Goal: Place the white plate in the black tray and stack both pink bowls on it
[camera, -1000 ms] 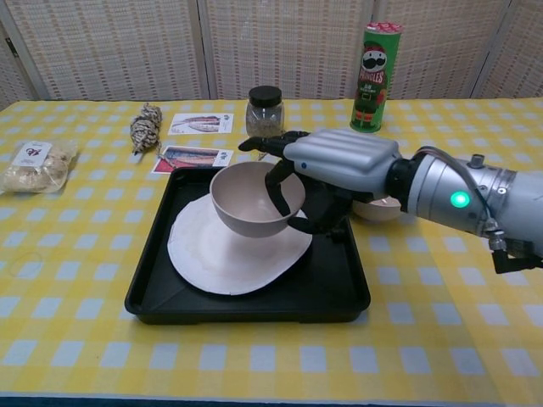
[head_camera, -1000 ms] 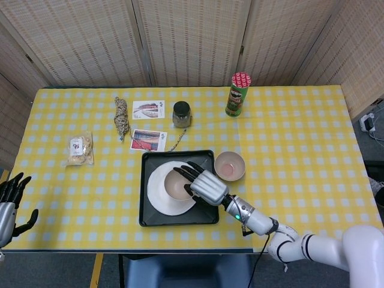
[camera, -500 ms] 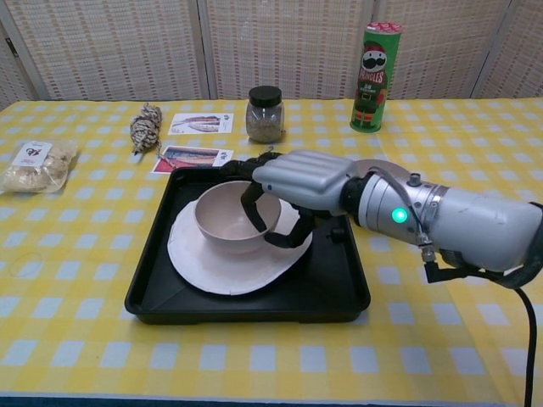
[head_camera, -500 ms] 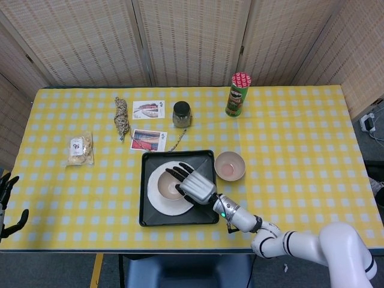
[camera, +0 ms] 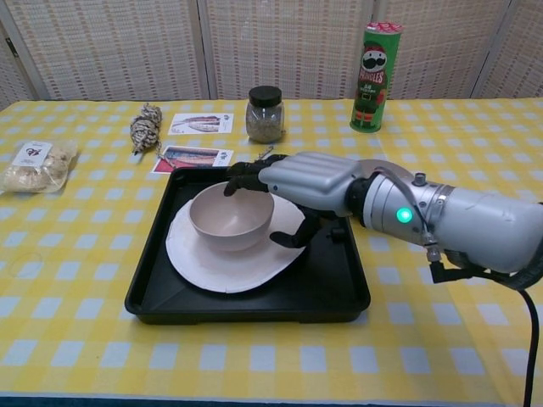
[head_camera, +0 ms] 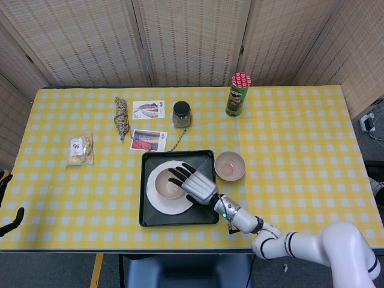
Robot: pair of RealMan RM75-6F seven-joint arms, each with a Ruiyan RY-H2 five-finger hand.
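Lowered since a second ago, the pink bowl [camera: 231, 222] sits on the white plate [camera: 222, 260], right hand [camera: 299, 180] at its 3 o'clock rim, fingers [camera: 243, 170] spread loose.

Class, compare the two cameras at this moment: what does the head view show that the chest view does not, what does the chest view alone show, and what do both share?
Only the head view shows the second pink bowl unobstructed on the cloth right of the black tray, and the left hand at the frame's edge. Only the chest view shows the green light on the right wrist up close. Both show the right hand at the first pink bowl, which sits on the white plate.
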